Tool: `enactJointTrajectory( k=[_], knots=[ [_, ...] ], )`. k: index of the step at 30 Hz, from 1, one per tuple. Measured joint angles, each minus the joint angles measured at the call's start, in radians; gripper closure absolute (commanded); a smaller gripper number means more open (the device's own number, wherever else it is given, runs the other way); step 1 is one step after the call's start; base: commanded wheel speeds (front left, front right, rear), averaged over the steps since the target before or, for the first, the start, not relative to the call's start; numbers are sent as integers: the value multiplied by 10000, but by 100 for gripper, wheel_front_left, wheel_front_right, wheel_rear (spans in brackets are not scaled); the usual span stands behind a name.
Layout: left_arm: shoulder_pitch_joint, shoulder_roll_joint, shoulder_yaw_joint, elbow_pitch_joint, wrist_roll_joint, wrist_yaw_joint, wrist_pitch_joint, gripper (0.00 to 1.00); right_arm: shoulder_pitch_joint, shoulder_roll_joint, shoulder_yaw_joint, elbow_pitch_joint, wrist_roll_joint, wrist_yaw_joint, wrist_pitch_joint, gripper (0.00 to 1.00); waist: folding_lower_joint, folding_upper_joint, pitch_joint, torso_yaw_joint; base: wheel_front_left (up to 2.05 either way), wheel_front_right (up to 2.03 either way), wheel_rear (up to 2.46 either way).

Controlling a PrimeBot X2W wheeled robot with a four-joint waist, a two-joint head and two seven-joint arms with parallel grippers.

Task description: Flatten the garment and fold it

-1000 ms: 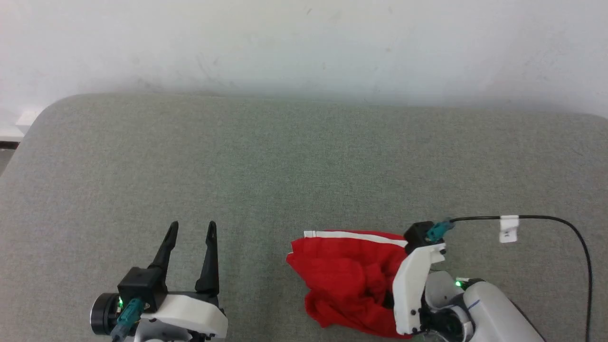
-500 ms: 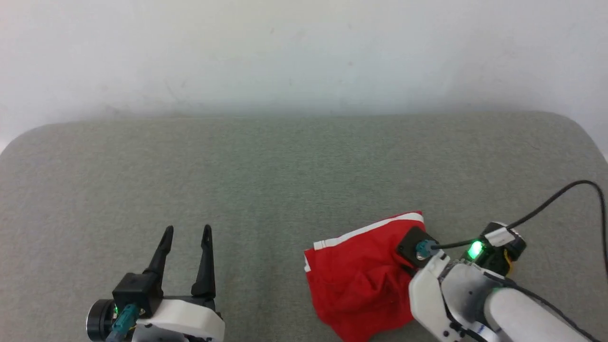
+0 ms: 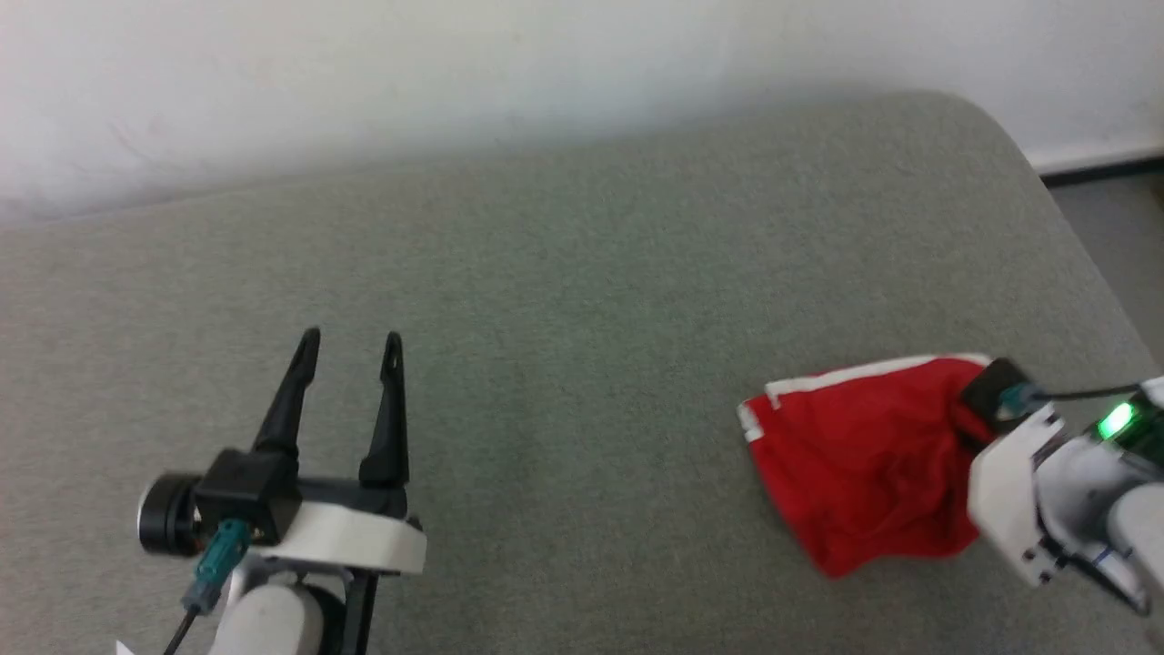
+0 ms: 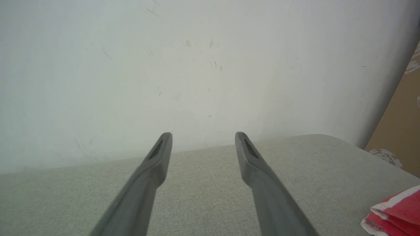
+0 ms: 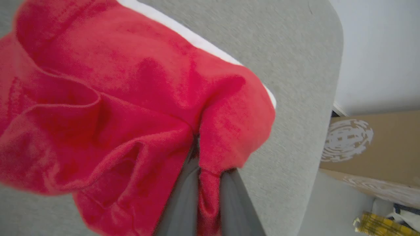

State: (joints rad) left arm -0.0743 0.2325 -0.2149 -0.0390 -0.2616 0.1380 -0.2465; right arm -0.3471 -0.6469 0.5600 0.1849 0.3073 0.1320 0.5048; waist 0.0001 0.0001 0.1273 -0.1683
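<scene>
Task nearly done. The garment [image 3: 864, 464] sits near the right end of the grey counter [image 3: 564, 346], already folded into a small, loose packet. The right gripper [image 5: 205, 183] has its fingers pinched tight on a red fold. The left gripper [image 3: 352, 337] has its fingers spread wide, holding nothing, well apart from the cloth.

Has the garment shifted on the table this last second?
Yes: the garment, pinched by the right gripper, now lies nearer the right edge of the table.

Left tool [image 3: 352, 335]: two long black tapered fingers [image 3: 285, 400], white housing [image 3: 355, 546], teal connector [image 3: 221, 546]. Right wrist shell [image 3: 1009, 491] white, green light [image 3: 1117, 420].
</scene>
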Motion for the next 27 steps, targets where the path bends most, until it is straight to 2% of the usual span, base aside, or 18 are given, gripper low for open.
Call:
enactJointTrajectory(
  k=[7,12,13,14,21,27],
  knots=[
    [-926,201,-251,-454,339,-140,318,0,-818,-479,-872,2261,-138,8,-1699,100,2,0,1260,-554,0,0,0],
    [-1233,174,-466,-587,397,-146,366,0,-1252,-428,-1699,3908,-522,8,-2993,100,3,0,2024,-736,0,0,0],
    [-1240,157,-477,-602,422,-146,364,0,-1330,-362,-1914,4211,-709,8,-3298,62,2,0,2148,-750,0,0,0],
    [-1241,146,-497,-606,424,-146,364,0,-1410,-257,-2178,4533,-851,6,-3622,0,3,0,2262,-759,0,0,0],
    [-1234,61,-483,-389,324,-144,240,0,-1560,627,-3942,6213,-1923,8,-5428,0,0,0,2421,-666,0,0,0],
    [-939,-150,-439,56,67,-142,63,0,-680,732,-5891,6978,-2510,8,-6305,0,-2,0,1775,-570,0,0,0]
  ],
)
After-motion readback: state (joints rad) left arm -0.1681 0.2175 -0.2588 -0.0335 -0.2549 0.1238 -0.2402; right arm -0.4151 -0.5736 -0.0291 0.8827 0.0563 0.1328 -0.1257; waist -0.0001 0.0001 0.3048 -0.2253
